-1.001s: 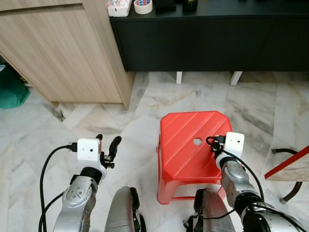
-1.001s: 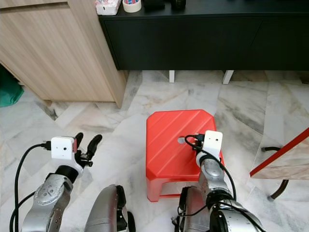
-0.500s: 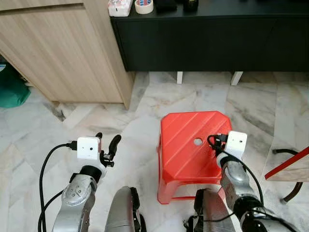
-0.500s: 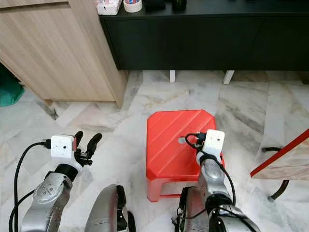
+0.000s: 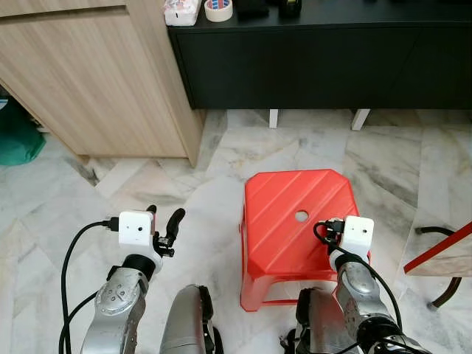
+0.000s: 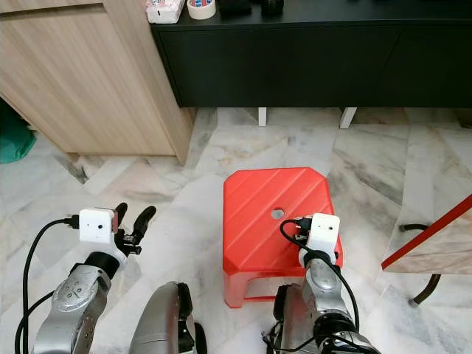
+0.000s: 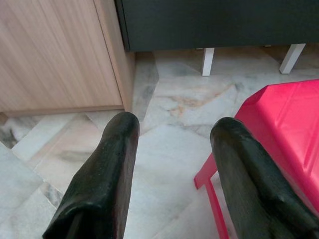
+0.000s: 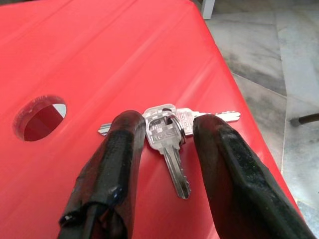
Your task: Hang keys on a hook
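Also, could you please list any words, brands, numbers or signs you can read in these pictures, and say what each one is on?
Keys on the red stool, between the right gripper's fingers: stamped lettering on the key heads, too blurred to read.
Patterned packet on the black cabinet: print too small to read.
Tape roll beside it: red and blue markings, not legible.
Nothing else bears text.

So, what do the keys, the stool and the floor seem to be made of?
The keys look like silvery metal: bright, reflective, with stamped lettering. The stool looks like glossy red moulded plastic, with ribbed diagonal lines and a round hole. The floor seems to be polished marble or marble-look tile: grey and brown veins, visible joints.
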`<state>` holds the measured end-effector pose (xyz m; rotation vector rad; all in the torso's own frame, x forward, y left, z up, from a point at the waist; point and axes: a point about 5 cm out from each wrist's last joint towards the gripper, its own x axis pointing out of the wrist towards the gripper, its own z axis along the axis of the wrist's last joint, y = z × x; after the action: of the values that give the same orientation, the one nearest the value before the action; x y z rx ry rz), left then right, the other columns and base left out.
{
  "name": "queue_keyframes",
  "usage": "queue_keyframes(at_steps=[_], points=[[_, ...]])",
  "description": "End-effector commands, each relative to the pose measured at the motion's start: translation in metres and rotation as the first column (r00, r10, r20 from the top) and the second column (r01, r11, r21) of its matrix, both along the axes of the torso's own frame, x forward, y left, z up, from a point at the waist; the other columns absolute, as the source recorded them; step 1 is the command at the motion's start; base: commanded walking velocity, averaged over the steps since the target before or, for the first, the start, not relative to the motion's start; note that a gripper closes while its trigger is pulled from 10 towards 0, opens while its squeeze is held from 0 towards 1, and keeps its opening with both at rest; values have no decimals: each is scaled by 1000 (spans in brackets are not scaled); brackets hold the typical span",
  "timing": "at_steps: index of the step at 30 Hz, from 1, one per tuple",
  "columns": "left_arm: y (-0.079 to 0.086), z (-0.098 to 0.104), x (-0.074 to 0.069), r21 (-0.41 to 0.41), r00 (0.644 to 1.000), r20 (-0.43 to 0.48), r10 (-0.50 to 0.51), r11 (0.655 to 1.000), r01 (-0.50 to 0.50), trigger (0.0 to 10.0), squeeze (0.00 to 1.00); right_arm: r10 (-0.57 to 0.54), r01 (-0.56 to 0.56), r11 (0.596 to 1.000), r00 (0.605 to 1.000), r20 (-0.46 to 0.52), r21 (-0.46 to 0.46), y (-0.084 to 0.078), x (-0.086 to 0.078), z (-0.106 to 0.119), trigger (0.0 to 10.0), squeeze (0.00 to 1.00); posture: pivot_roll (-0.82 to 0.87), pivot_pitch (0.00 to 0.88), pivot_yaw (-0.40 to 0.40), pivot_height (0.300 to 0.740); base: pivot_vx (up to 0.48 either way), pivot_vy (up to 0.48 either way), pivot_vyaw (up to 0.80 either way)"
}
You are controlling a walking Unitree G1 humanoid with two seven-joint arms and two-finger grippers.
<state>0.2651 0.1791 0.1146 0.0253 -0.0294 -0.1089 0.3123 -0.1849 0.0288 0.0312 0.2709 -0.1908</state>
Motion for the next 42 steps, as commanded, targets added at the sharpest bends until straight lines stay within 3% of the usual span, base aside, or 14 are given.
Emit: queue_keyframes(at_steps=[1, 3, 4, 5, 6, 31, 42], points=[[4, -5, -2, 23, 1000, -19, 6, 1000, -5, 10000, 0, 4, -4, 1000, 1000, -28, 5, 3, -6, -8, 10000, 0, 114, 225, 69, 606, 0, 0, 0], [4, -5, -2, 24, 1000, -19, 6, 1000, -5, 10000, 0, 4, -4, 1000, 1000, -29, 5, 3, -6, -8, 10000, 0, 114, 225, 69, 606, 0, 0, 0], [4, -5, -2, 25, 1000, -20, 6, 1000, -6, 10000, 0, 2, -2, 1000, 999, -32, 4, 2, -7, -8, 9176, 0, 115, 225, 68, 606, 0, 0, 0], [5, -5, -2, 26, 1000, -20, 7, 1000, -6, 10000, 0, 0, 0, 1000, 999, -34, 4, 2, -7, -8, 7098, 0, 115, 224, 68, 606, 0, 0, 0], [5, -6, -2, 31, 1000, -22, 7, 1000, -6, 10000, 0, -4, 4, 1000, 999, -43, 1, 1, -7, -10, 0, 0, 116, 225, 69, 606, 0, 0, 0], [6, -8, -2, 46, 1000, -29, -1, 999, 3, 10000, 0, -21, 21, 1000, 998, -62, -4, -4, -10, -12, 0, 0, 120, 228, 75, 606, 0, 0, 0], [6, -10, 0, 53, 999, -32, -5, 999, 7, 10000, 0, 7, -7, 1000, 1000, 27, 27, 6, -5, -3, 0, 0, 117, 219, 76, 606, 0, 0, 0]])
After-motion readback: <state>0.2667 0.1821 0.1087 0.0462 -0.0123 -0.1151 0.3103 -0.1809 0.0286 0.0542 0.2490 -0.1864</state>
